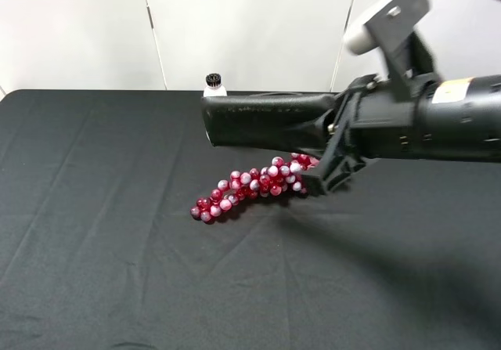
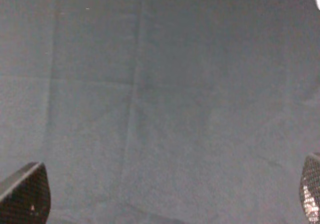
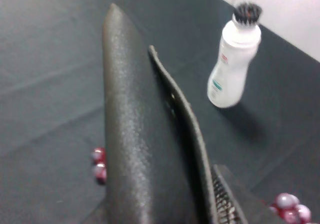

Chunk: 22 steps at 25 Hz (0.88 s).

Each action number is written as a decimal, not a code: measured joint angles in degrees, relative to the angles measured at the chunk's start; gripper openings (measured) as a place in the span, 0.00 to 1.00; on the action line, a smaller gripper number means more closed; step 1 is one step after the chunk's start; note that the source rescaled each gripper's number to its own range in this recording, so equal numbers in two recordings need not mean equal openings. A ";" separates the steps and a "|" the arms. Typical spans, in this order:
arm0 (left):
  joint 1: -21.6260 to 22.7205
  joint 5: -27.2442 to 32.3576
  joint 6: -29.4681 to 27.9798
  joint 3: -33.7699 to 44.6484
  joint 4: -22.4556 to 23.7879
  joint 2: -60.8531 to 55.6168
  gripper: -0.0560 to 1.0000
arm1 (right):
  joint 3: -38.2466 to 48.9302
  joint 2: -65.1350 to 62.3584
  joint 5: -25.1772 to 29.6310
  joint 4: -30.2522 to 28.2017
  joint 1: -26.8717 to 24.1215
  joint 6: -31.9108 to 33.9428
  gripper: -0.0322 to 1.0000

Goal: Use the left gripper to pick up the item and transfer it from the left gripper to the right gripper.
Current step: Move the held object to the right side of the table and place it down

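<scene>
Right gripper [image 1: 333, 142] clamped on one end of the case [image 1: 262, 120], case in mid-air pointing to 9 o'clock, grapes [image 1: 246, 187] at its 6. Left gripper [image 2: 167, 199] wide, empty, over cloth [image 2: 150, 83]. Handover looks done; grip firm, case level

Clamped on 1 end of a black case [image 1: 262, 120]: the right gripper [image 1: 334, 145], reaching in from the right. Case level, off the black tablecloth [image 1: 94, 232]. Below, 1 red grape bunch [image 1: 249, 188] lying on the cloth; behind, 1 white black-capped bottle [image 1: 214, 86], only its top visible.
</scene>
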 joint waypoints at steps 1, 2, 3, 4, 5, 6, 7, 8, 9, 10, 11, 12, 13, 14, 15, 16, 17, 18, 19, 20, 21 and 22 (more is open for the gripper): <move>0.86 -0.07 0.00 0.00 0.00 -0.69 1.00 | 0.00 1.36 -1.56 -0.14 0.00 0.00 0.04; 1.61 -0.10 0.00 0.00 0.00 -1.78 1.00 | 0.00 2.52 -3.53 -0.21 0.00 0.00 0.04; 2.24 -0.10 0.00 0.00 0.00 -2.69 1.00 | 0.00 3.34 -5.28 -0.21 0.00 0.00 0.04; 2.68 -0.10 0.00 0.00 0.00 -3.21 1.00 | 0.00 4.15 -7.37 -0.21 0.00 0.00 0.04; 3.02 0.01 0.00 0.00 0.00 -3.23 1.00 | 0.00 4.65 -9.21 -0.21 -0.19 0.00 0.04; 3.36 0.01 0.00 0.00 0.00 -3.31 1.00 | 0.00 4.87 -10.28 -0.21 -0.76 0.00 0.04; 3.50 0.01 0.00 0.00 0.00 -3.33 1.00 | 0.00 4.99 -11.37 -0.21 -1.46 0.00 0.04; 3.59 0.01 0.00 0.00 0.05 -3.47 1.00 | 0.00 4.99 -12.22 -0.21 -2.64 0.00 0.04; 3.58 0.01 0.00 0.00 0.05 -3.49 1.00 | 0.00 4.99 -12.62 0.05 -4.20 0.00 0.04; 3.58 0.01 0.00 0.00 0.05 -3.53 1.00 | 0.00 4.99 -12.67 0.46 -5.99 0.00 0.04; 3.58 0.01 0.00 0.00 0.11 -3.53 1.00 | 0.00 4.99 -12.67 1.12 -7.55 0.00 0.04; 3.58 0.01 0.00 0.00 0.11 -3.53 1.00 | 0.00 4.99 -12.61 1.65 -9.49 0.00 0.04; 3.58 0.01 0.00 0.00 0.11 -3.53 1.00 | 0.00 4.99 -12.49 1.98 -11.44 0.00 0.04; 3.58 0.01 0.00 0.00 0.11 -3.53 1.00 | 0.00 4.99 -12.23 2.09 -13.01 0.00 0.04; 3.58 0.01 0.00 0.00 0.11 -3.53 1.00 | 0.00 4.99 -11.71 2.14 -14.85 0.00 0.04; 3.58 0.01 0.00 0.00 0.11 -3.53 1.00 | 0.00 4.99 -11.00 2.21 -16.67 0.00 0.04; 3.58 0.01 0.00 0.00 0.11 -3.53 1.00 | 0.00 4.99 -10.43 2.28 -18.47 0.00 0.04; 3.58 0.01 0.00 0.00 0.11 -3.53 1.00 | 0.00 4.99 -9.54 2.33 -20.01 0.00 0.04; 3.58 0.01 0.00 0.00 0.11 -3.53 1.00 | 0.00 4.99 -8.48 2.35 -21.85 0.00 0.04; 3.58 0.01 0.00 0.00 0.11 -3.53 1.00 | 0.00 4.99 -7.61 2.35 -23.70 0.00 0.04; 3.58 0.01 0.00 0.00 0.11 -3.53 1.00 | 0.00 4.99 -6.36 2.35 -25.26 0.00 0.04; 3.58 0.01 0.00 0.00 0.11 -3.53 1.00 | 0.00 4.99 -5.01 2.35 -27.12 0.00 0.04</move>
